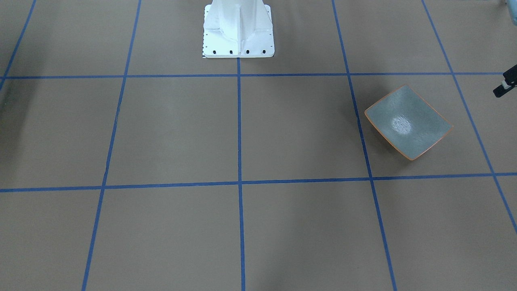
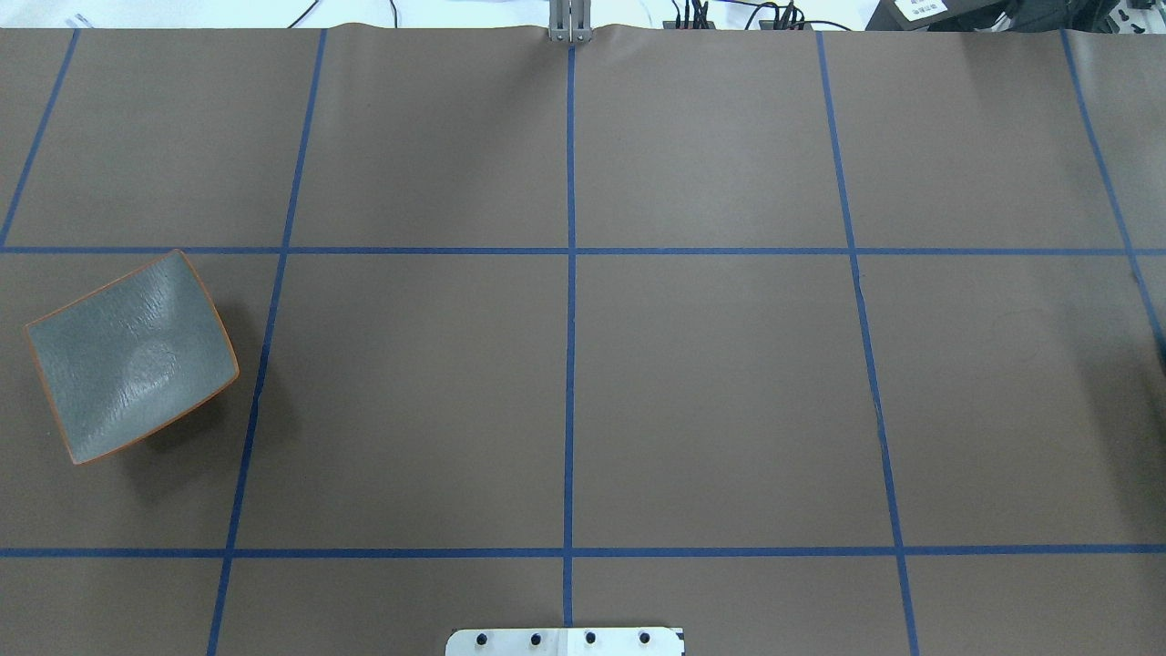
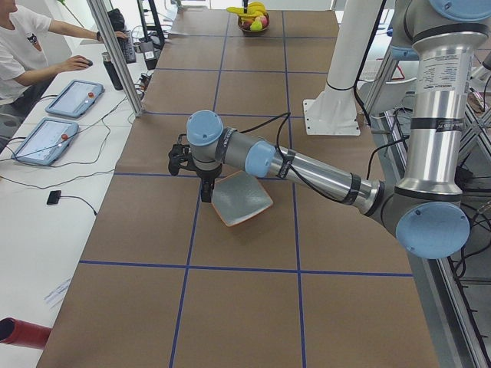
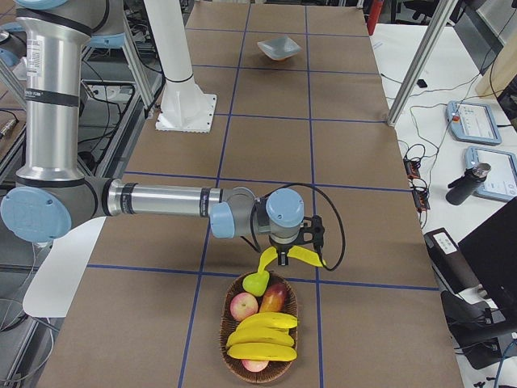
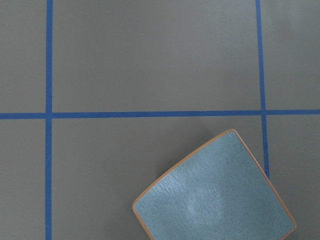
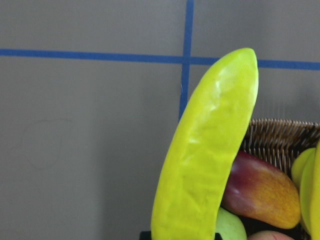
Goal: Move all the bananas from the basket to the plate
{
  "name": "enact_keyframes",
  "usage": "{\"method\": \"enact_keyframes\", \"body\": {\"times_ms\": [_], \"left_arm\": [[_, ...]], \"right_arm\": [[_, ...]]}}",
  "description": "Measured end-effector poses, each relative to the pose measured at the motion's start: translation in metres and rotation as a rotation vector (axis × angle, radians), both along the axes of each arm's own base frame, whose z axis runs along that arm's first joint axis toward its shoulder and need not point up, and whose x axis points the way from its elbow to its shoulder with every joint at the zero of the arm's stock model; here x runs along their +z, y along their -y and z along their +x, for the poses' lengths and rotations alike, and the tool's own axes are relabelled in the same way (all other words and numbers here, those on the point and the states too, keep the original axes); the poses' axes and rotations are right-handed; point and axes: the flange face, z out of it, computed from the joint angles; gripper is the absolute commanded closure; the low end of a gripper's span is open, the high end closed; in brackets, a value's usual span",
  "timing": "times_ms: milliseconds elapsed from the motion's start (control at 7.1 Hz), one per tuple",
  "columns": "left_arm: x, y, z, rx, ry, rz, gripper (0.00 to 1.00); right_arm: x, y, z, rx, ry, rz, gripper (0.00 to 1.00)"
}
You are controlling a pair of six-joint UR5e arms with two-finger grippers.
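Observation:
My right gripper [image 4: 282,257] is shut on a bright yellow banana [image 4: 305,255] and holds it up at the plate side of the wicker basket [image 4: 234,365]. The held banana takes up the middle of the right wrist view [image 6: 210,150]. More bananas [image 4: 262,335] lie in the basket. The grey-green plate [image 2: 132,355] with an orange rim sits bare on the table's other end, and also shows in the front view [image 1: 408,121] and the left wrist view [image 5: 215,197]. My left gripper [image 3: 205,190] hangs beside the plate [image 3: 242,199]; I cannot tell if it is open.
The basket also holds a red apple [image 4: 242,306], a mango [image 6: 260,192] and a green pear [image 4: 257,283]. The white robot base [image 1: 238,28] stands at the table's edge. An operator [image 3: 23,46] sits beyond the table at tablets.

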Motion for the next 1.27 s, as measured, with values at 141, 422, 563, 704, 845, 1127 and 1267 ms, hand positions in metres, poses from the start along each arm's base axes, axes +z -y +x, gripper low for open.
{"method": "enact_keyframes", "body": {"times_ms": [141, 422, 563, 704, 845, 1127, 1267], "left_arm": [[-0.024, 0.024, 0.019, 0.002, -0.013, 0.007, 0.0], [-0.081, 0.063, 0.102, 0.042, -0.064, 0.006, 0.0], [-0.111, 0.076, 0.148, 0.049, -0.104, -0.012, 0.0], [-0.136, 0.088, 0.181, 0.037, -0.146, -0.029, 0.0], [-0.153, 0.097, 0.202, 0.022, -0.185, -0.043, 0.0], [-0.175, 0.105, 0.224, -0.004, -0.252, -0.061, 0.0], [-0.187, 0.106, 0.233, -0.016, -0.283, -0.069, 0.0]], "right_arm": [[-0.041, 0.034, -0.035, -0.006, 0.021, 0.005, 1.0], [-0.143, 0.085, -0.126, -0.017, 0.07, 0.006, 1.0], [-0.192, 0.096, -0.173, -0.025, 0.096, -0.001, 1.0], [-0.239, 0.096, -0.223, -0.037, 0.113, -0.003, 1.0], [-0.283, 0.085, -0.275, -0.063, 0.124, 0.02, 1.0], [-0.354, 0.054, -0.354, -0.129, 0.149, 0.107, 1.0], [-0.381, 0.04, -0.383, -0.152, 0.16, 0.144, 1.0]]}}
